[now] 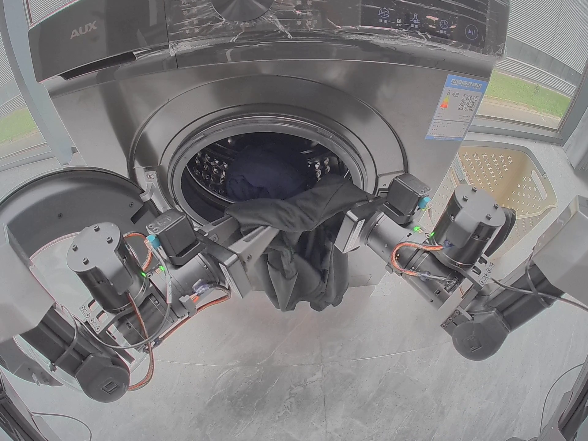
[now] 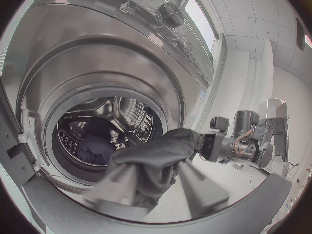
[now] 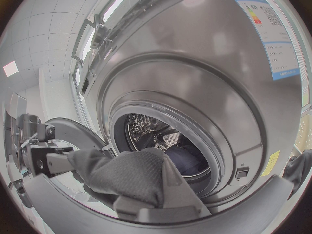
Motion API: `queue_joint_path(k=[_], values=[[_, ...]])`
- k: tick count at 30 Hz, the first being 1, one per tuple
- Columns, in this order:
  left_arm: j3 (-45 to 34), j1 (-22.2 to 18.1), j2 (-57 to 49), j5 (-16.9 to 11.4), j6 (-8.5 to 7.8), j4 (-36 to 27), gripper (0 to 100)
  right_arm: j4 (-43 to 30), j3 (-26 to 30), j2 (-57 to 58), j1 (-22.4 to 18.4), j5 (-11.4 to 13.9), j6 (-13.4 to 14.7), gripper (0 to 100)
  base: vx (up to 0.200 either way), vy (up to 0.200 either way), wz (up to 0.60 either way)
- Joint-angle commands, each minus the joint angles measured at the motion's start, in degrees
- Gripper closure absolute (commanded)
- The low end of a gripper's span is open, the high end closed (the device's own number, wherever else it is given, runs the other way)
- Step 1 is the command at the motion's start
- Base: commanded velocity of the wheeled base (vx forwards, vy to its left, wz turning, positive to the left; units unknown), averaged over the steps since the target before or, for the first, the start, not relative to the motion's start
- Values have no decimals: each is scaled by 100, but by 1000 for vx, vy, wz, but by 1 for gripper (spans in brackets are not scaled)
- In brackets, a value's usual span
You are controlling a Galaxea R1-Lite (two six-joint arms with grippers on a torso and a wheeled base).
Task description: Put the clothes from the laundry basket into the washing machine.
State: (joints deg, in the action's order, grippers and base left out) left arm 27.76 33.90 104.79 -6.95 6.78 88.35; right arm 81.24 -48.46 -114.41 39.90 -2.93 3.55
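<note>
Grey garment held at drum mouth; navy cloth, perhaps shirt, inside

Floor: grey, stone-look, pale veining, faint joint lines.
Window: grey frame, at the right; outside, 1 strip of green grass and a ribbed grey facade.
Second window: at the left, with grass beyond.
Walls: plain white.
Ceiling: white square panels in a grid.
Ceiling light: 1 square panel, lit.
Lighting: daylight through the glazing, bright and even.
</note>
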Motion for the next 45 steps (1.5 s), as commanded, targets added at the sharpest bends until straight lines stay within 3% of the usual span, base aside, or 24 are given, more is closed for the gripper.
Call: queue_joint_path(k=[1, 10, 15, 34, 37, 42, 45], values=[[-165, -33, 261, -26, -1, -2, 0, 6, 108, 393, 132, 3, 6, 100, 0, 0, 0], [-165, -68, 920, -87, -27, -2, 0, -108, 47, 665, 246, 3, 6, 100, 0, 0, 0], [-130, -68, 1219, -263, -36, 7, 0, -91, -67, 613, 282, -33, 23, 100, 0, 0, 0], [-385, -94, 1676, -325, -89, 16, 0, -108, -753, 208, 405, -182, 41, 100, 0, 0, 0], [-165, -217, 1861, -325, -124, 16, 0, -108, -744, 217, 422, -182, 41, 100, 0, 0, 0], [160, -455, 2160, -325, -344, 16, 0, -99, -691, 270, 492, -182, 50, 100, 0, 0, 0], [248, -560, 2344, -333, -370, 16, 0, -108, -691, 288, 519, -182, 50, 100, 0, 0, 0]])
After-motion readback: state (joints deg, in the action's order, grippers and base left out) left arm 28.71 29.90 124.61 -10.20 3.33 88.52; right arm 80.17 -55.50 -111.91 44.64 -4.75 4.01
